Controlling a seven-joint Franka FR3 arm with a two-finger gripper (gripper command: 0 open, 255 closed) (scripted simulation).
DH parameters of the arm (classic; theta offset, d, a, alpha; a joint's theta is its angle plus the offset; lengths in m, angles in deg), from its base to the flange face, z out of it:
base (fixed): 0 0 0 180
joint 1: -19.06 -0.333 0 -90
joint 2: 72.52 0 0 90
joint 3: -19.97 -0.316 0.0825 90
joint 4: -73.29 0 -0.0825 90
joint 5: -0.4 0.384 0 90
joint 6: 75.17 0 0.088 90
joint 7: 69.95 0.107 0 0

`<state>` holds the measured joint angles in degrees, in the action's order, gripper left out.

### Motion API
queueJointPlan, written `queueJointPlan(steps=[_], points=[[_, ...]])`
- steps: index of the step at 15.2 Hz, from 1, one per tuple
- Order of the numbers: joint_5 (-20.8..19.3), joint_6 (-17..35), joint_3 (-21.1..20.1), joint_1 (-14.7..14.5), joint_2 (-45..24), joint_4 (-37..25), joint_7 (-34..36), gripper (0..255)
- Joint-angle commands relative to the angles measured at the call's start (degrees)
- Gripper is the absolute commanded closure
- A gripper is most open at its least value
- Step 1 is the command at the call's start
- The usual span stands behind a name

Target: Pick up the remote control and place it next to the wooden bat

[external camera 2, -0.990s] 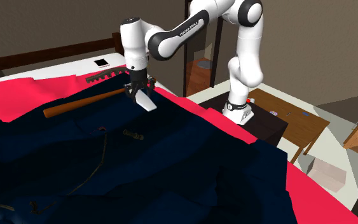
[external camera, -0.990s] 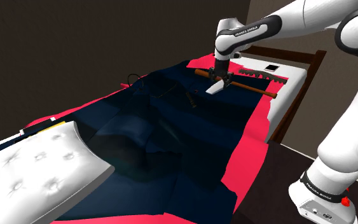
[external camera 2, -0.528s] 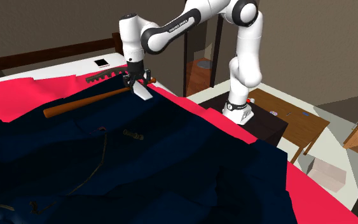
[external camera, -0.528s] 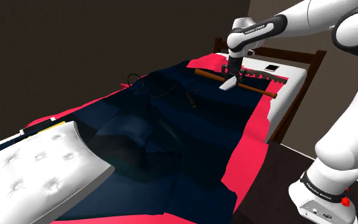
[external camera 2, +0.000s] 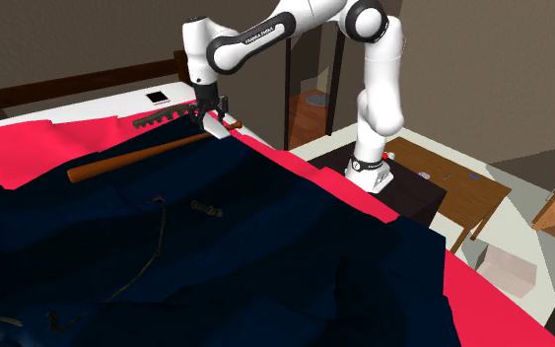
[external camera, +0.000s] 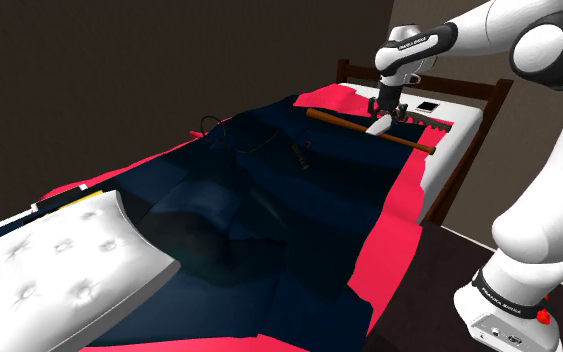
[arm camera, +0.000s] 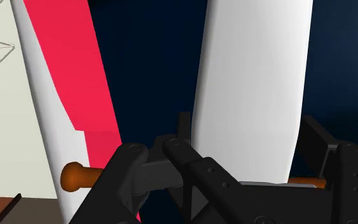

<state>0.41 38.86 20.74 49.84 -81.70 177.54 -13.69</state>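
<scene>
My gripper (external camera: 382,113) is shut on a plain white remote control (external camera: 378,126), which hangs slanted from the fingers just above the bed. In the second exterior view the gripper (external camera 2: 212,108) holds the remote (external camera 2: 214,126) over the thin handle end of the brown wooden bat (external camera 2: 137,158). The bat (external camera: 369,132) lies across the dark blue blanket near the headboard. In the wrist view the long white remote (arm camera: 254,83) is clasped between the black fingers (arm camera: 136,181), and the bat's knob (arm camera: 75,176) shows just past them.
A dark blue blanket (external camera: 249,200) covers a red bedsheet (external camera: 389,230). A white pillow (external camera: 69,255) lies at the shoulder view's lower left. Beyond the bat are a dark wooden headboard (external camera: 424,82), a black toothed object (external camera: 424,122) and a small flat device (external camera: 427,105).
The gripper has carried the remote toward the headboard, to the shoulder view's right, from the blanket side of the bat to over its handle end. It stayed shut throughout.
</scene>
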Motion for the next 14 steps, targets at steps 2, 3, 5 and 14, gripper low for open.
queueJointPlan(steps=[2, 3, 5, 14], points=[[0.39, -0.70, 1.58, 2.31, -1.75, -2.48, -4.09, 255], [0.55, -0.99, 2.06, 3.04, -2.54, -3.56, -5.34, 255], [0.89, -1.67, 2.96, 4.53, -4.27, -5.95, -7.81, 255], [2.97, -6.57, 6.04, 11.73, -14.84, -21.28, -18.13, 255]])
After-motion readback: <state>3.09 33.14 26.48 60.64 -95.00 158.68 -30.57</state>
